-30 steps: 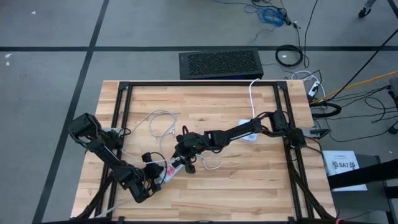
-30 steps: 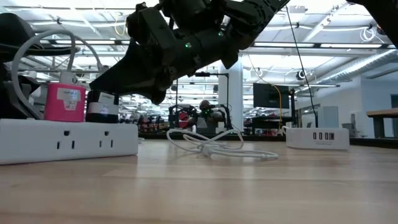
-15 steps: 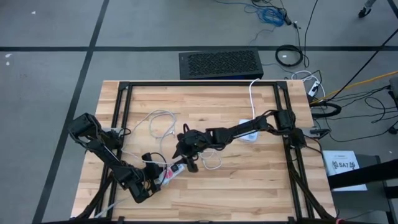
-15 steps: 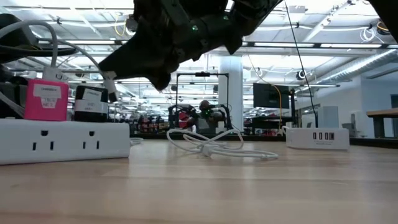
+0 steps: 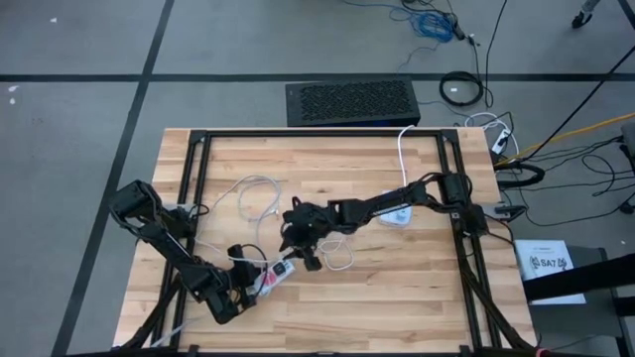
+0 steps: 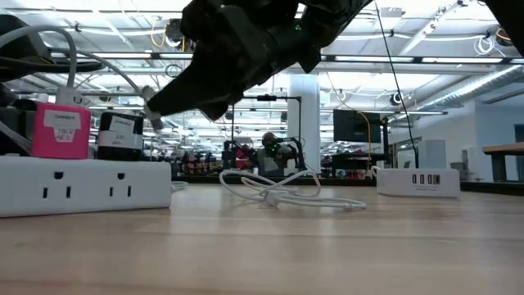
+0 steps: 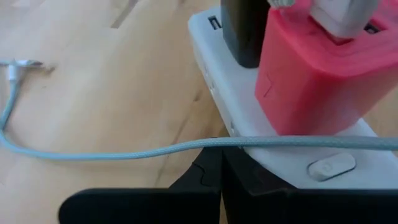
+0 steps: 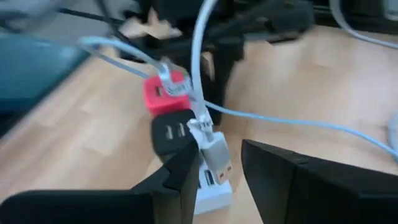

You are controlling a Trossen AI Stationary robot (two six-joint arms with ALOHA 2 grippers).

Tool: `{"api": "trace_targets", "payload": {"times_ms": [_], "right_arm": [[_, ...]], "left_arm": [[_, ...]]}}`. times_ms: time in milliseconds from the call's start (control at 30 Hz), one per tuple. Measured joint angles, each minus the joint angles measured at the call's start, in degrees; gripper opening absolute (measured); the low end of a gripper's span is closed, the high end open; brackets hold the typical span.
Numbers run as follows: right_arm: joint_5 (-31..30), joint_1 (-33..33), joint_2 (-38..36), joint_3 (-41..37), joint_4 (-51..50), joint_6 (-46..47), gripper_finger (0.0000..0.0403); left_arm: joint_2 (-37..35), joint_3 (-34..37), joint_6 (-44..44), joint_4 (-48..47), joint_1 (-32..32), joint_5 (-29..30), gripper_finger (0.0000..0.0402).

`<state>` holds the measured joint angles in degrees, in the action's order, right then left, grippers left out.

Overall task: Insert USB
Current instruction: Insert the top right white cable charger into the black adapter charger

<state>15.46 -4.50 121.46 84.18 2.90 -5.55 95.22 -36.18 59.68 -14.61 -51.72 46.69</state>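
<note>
Right wrist view gives me the clearest look: the right gripper (image 8: 214, 165) has its fingers part open around a USB plug (image 8: 216, 155), the metal tip hanging just above the white power strip (image 8: 208, 183) and the black charger (image 8: 173, 134) seated in it. Beside the black one sits the pink charger (image 8: 163, 96), with a white cable (image 8: 199, 56) already plugged into its top.

From the left wrist view I see the power strip (image 7: 273, 140) close up, both chargers standing in its sockets — pink charger (image 7: 311, 81) nearer, black charger (image 7: 242, 31) behind — and a pale braided cable (image 7: 124, 152) crossing the strip's edge. The left gripper (image 5: 243, 273) sits at that end of the strip; its fingers are closed.

Compared with a second ago, the right gripper (image 5: 303, 250) has pulled slightly toward the table's centre and risen — in the low view its dark bulk (image 6: 229, 57) now hangs higher above the chargers, the plug tip (image 6: 152, 115) clear of the black charger (image 6: 119, 135).

The wooden table (image 5: 397, 307) also carries a loose coil of white cable (image 6: 274, 190) and a second white USB hub (image 6: 417, 180) farther right. Beyond is an open workshop hall with bright ceiling lights.
</note>
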Motion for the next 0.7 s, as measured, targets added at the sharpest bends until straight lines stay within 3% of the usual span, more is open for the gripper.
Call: {"api": "trace_targets", "payload": {"times_ms": [167,300,467,700], "right_arm": [[16.6,2.9,-0.1,1.3,0.1,-1.2,0.0109],[25.2,5.2,-0.1,2.6,-0.3,-0.4,0.0109],[29.3,6.2,0.9,6.1,-1.5,2.0,0.0109],[29.8,4.3,6.3,13.6,-6.7,5.2,0.0109]], "left_arm": [[0.0,0.0,-4.4,3.2,0.1,-1.5,0.0],[0.0,0.0,-5.1,3.7,0.1,-2.3,0.0],[0.0,0.0,-5.1,3.8,0.1,-3.0,0.0],[0.0,0.0,-7.6,5.2,1.2,-5.0,0.0]]}}
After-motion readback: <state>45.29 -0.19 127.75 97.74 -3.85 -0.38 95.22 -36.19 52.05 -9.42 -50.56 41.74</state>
